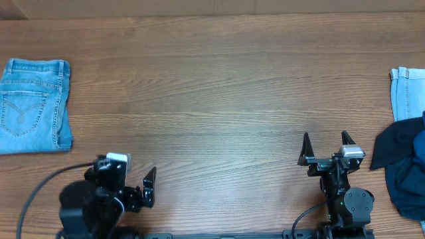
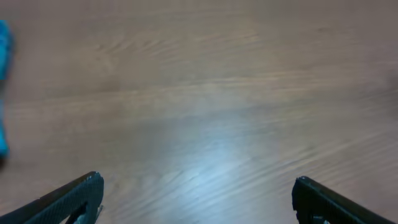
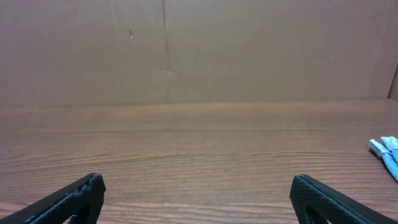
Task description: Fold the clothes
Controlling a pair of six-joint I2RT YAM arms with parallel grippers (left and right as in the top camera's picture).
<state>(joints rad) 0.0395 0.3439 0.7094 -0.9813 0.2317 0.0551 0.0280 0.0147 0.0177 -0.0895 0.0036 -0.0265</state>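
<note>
Jeans (image 1: 34, 106) folded far left, apart from left pincer (image 2: 198, 180) and right pincer (image 1: 325, 138), both wide, empty.

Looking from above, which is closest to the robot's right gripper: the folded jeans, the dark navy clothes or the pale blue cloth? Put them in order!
Starting from the right gripper:
1. The dark navy garment, just off to its right at the table's right edge.
2. The pale blue cloth, also at the right edge but farther back.
3. The folded jeans, all the way across at the left end.
</note>
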